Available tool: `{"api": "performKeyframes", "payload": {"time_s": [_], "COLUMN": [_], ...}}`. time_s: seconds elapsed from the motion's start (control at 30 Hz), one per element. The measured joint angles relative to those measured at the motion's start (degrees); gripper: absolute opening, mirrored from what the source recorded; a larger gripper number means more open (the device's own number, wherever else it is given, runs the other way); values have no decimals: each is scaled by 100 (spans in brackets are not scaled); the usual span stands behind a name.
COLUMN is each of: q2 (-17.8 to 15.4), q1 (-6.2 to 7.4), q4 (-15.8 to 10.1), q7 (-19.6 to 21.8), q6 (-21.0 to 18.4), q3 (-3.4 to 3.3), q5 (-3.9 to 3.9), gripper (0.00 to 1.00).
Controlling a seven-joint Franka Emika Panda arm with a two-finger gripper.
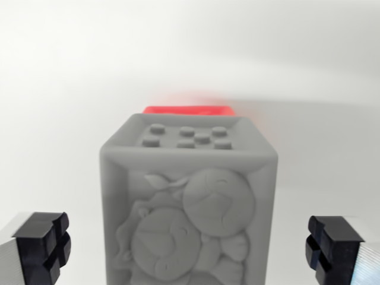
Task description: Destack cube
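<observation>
A grey cube [189,205] with raised studs on its top face and a relief picture on its near face fills the middle of the wrist view. Behind it, only the top strip of a red cube [187,110] shows; the grey cube hides the rest, so whether the two touch is unclear. My gripper [189,249] is open. Its black fingertips [41,246] sit at the bottom corners, one on each side of the grey cube with a gap to each side. Nothing is held between them.
The cubes rest on a plain white surface [71,89] that spreads out on all sides. No other objects are in view.
</observation>
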Motion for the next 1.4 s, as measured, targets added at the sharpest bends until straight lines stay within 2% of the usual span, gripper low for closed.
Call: {"api": "performKeyframes", "payload": {"time_s": [0.27,0.43,0.47,1.4], "q2": [303,372,375,375], "q1": [-27,-39,-41,-44], "q4": [36,45,45,48], "q7": [-77,-96,-98,-103], "q6": [260,322,326,329], "q3": [48,67,69,71], "q5": [106,135,137,140], "gripper": [100,100,0,0]}}
